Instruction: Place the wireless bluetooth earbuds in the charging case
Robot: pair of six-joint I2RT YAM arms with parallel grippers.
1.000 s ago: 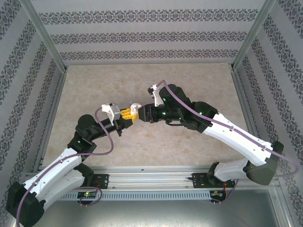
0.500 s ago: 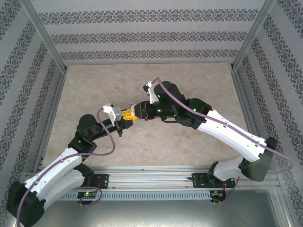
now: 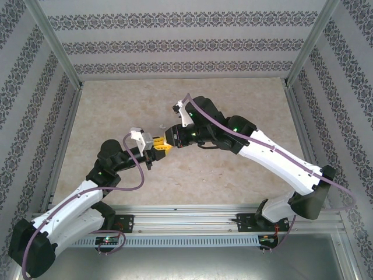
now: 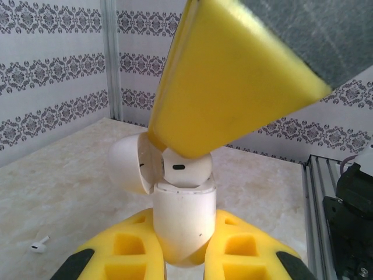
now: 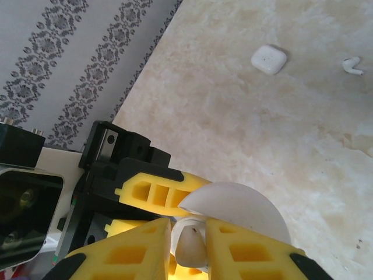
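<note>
Right arm [image 3: 274, 157] had edged slightly toward the left arm [image 3: 81, 198] over the last second, with the two tools already together above the table [image 3: 116, 105]; the left arm barely shifted. Left gripper [image 4: 183, 216] was clamped on the lower body of the charging case [image 4: 185, 201], holding it upright off the table with its lid [image 4: 129, 163] flipped open to one side. Right gripper [image 5: 187, 224] was nearly closed, fingers pinching an earbud [image 4: 186, 168] whose head sat at the mouth of the case, not fully down (seating depth hard to tell). Another small white rounded-square piece [image 5: 268, 59] lay on the table well apart from the grippers, and a loose earbud [image 4: 39, 245] lay on the table too. Likely step: pressing the first bud into its well. Risks: the bud looked slightly tilted, so a straight push could jam it or pop it out sideways. Too much downward force could twist or slide the glossy case in the left grip. Letting go before it seated would drop it. The right finger was close to the lid and could knock it shut.
</note>
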